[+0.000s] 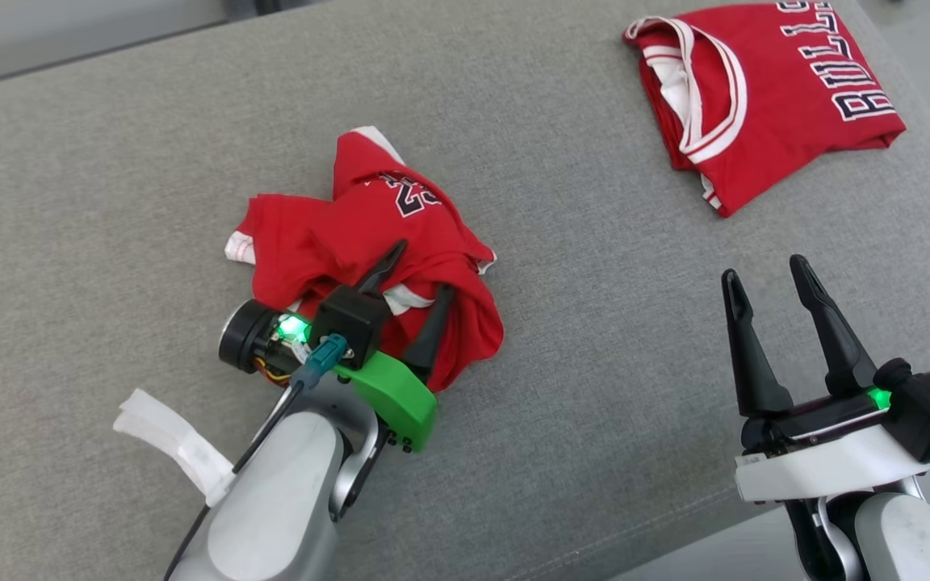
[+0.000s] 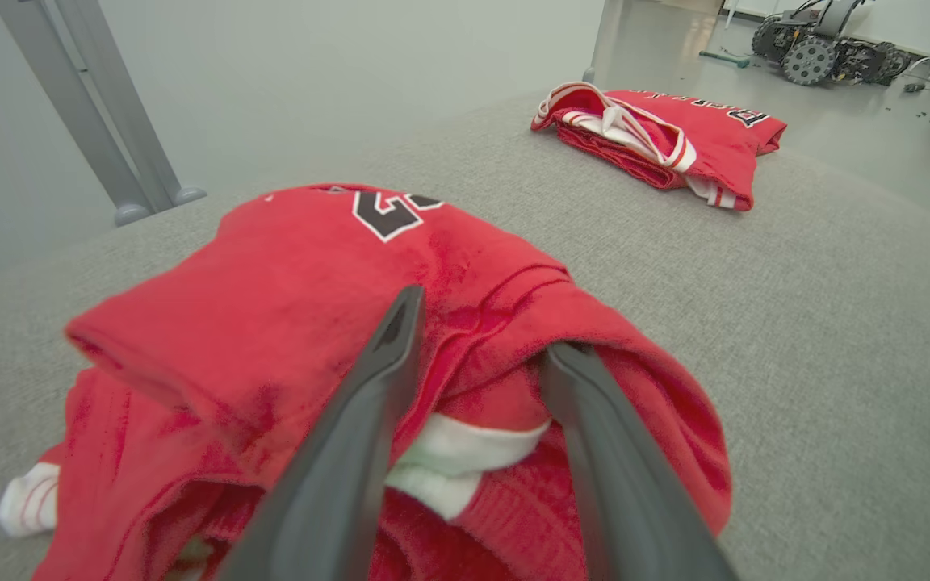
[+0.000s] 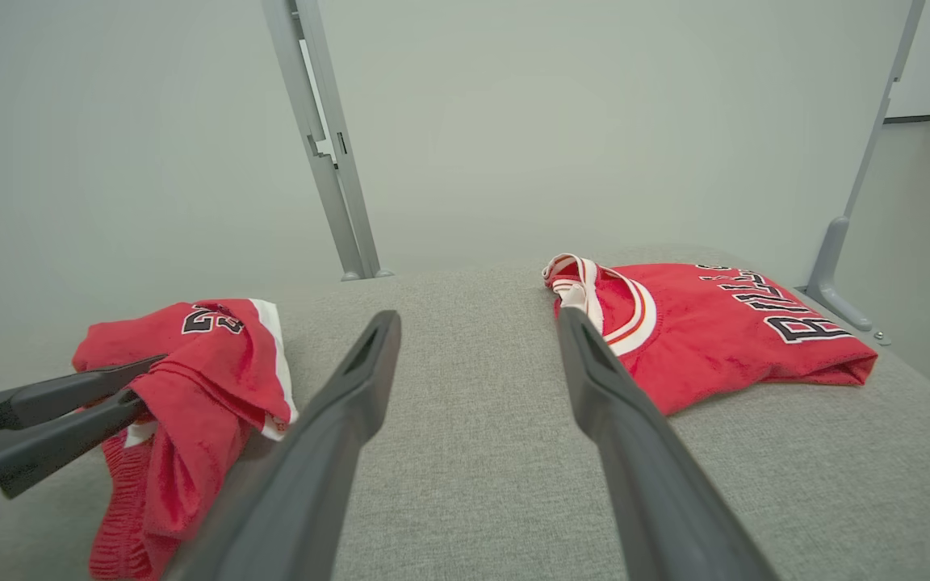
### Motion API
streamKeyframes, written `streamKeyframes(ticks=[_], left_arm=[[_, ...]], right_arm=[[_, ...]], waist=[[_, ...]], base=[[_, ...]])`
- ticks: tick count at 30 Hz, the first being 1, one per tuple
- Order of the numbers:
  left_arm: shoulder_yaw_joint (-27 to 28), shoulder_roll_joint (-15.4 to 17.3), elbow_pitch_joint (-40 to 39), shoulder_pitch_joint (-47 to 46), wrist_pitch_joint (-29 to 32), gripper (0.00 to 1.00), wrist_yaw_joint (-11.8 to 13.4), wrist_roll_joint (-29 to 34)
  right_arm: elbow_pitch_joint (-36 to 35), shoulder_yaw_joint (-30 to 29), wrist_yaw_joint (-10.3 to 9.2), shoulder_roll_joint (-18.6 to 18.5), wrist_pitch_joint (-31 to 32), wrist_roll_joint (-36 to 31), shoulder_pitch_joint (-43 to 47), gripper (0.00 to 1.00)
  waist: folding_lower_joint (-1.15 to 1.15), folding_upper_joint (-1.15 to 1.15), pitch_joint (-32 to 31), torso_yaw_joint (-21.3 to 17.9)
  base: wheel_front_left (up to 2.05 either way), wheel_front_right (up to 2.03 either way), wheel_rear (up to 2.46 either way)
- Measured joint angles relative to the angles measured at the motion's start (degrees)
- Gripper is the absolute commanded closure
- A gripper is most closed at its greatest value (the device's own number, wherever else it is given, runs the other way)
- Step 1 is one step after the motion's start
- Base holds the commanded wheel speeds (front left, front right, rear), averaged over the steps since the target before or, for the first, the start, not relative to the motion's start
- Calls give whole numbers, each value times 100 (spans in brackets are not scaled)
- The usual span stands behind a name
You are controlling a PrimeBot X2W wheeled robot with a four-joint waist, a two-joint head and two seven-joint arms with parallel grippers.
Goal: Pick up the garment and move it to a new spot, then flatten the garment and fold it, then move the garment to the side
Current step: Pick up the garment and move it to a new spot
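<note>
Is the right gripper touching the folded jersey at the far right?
No, the right gripper hovers open over the bare grey surface, with a clear gap to the folded jersey.

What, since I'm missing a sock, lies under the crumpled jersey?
Grey cushion surrounds the crumpled jersey; white trim peeks between its folds. Whatever lies beneath is covered.

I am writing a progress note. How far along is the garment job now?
Looks done: a folded jersey lies aside, far right. In hand: the left gripper rests on the crumpled garment, jaws apart with cloth between them. The right gripper hangs open. Left: flatten it, fold it, move it aside.
</note>
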Motion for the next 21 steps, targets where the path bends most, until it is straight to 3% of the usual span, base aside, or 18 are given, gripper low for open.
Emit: streamKeyframes(ticks=[6,10,16,21], left_arm=[[-36,-37,-207,66,-514,0,87,-177],[160,-4,-561,351,-665,0,307,-318],[842,313,-992,867,-810,0,761,-588],[1330,635,-1114,1331,-883,0,968,-767]], right_arm=[[48,-19,-1,-81,32,-16,1,0],[2,-64,-1,-178,135,-20,30,0],[-120,-122,-1,-253,314,-35,143,0],[-146,-118,-1,-304,441,-52,213,0]], waist=[[0,0,107,-25],[0,0,59,131],[0,0,-115,589],[0,0,-363,1066]], base=[[0,0,0],[0,0,0],[0,0,0],[0,0,0]])
